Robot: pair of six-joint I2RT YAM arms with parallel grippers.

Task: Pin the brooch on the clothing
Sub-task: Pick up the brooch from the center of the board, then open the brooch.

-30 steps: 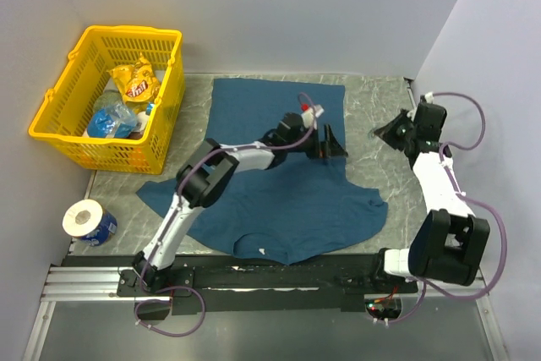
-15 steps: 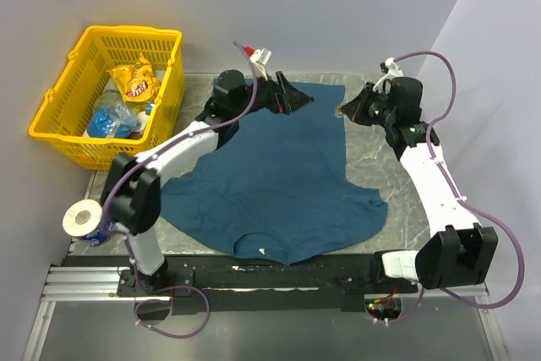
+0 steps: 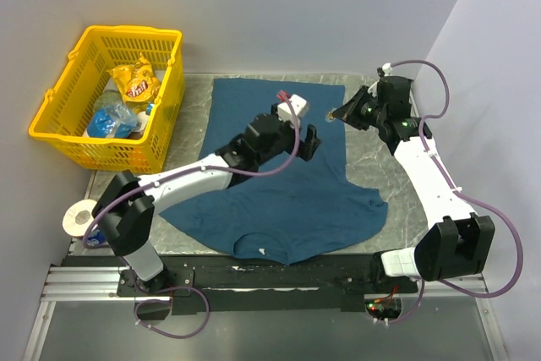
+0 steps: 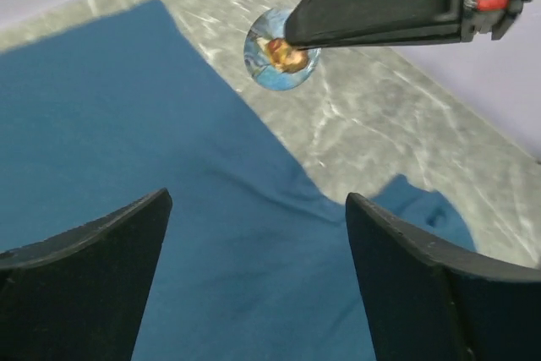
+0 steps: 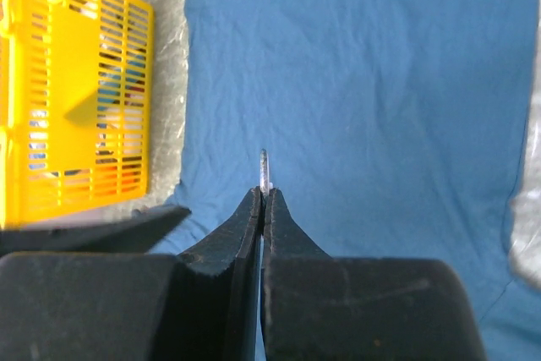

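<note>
The clothing (image 3: 279, 200) is a dark teal T-shirt spread flat on the table, also seen in the left wrist view (image 4: 127, 124) and the right wrist view (image 5: 380, 82). My right gripper (image 3: 336, 114) (image 5: 263, 192) is shut on the brooch (image 5: 264, 166), which shows edge-on between its fingertips, above the shirt's right edge. In the left wrist view the brooch (image 4: 281, 50) is a small round disc with a blue and gold-brown face. My left gripper (image 3: 309, 143) (image 4: 255, 200) hovers open over the shirt, just left of the brooch and holding nothing.
A yellow basket (image 3: 118, 156) (image 5: 76, 99) with snack bags stands at the far left. A white paper roll (image 3: 84, 220) sits at the near left. Grey marble tabletop (image 3: 380, 166) shows to the right of the shirt. Walls close in on both sides.
My left gripper has swung from the shirt's far hem back to its right middle, close to the right gripper. The right gripper moved little and still holds the brooch.
</note>
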